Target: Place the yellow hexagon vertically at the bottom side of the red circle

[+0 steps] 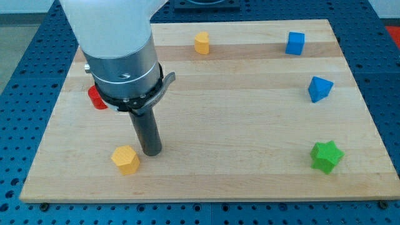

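The yellow hexagon [125,159] lies near the board's bottom left. The red circle [96,98] sits above it at the left, partly hidden behind the arm's grey body. My tip [150,152] is on the board just to the right of the yellow hexagon, close to it; I cannot tell whether they touch. The hexagon is below the red circle and a little to its right.
A second yellow block [201,42] stands at the top middle. A blue cube [295,43] is at the top right, another blue block [319,88] at the right, and a green star [327,156] at the bottom right. The wooden board [250,112] rests on a blue perforated table.
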Robot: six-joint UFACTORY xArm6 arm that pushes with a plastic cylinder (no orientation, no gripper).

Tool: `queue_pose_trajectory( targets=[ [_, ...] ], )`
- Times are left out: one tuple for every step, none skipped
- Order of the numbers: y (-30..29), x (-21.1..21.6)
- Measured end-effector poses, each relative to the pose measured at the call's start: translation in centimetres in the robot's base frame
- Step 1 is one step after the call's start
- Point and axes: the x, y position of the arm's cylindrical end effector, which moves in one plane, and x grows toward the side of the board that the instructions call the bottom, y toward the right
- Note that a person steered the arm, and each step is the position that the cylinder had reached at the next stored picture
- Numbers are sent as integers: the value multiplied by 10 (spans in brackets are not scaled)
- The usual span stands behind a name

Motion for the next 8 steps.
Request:
queue_pose_trajectory(
  targets=[
    [-10, 3],
    [-3, 2],
    [32, 6],
    [35, 9],
    [25, 30],
    [25, 30],
    [-2, 30],
    [-35, 30]
  ],
)
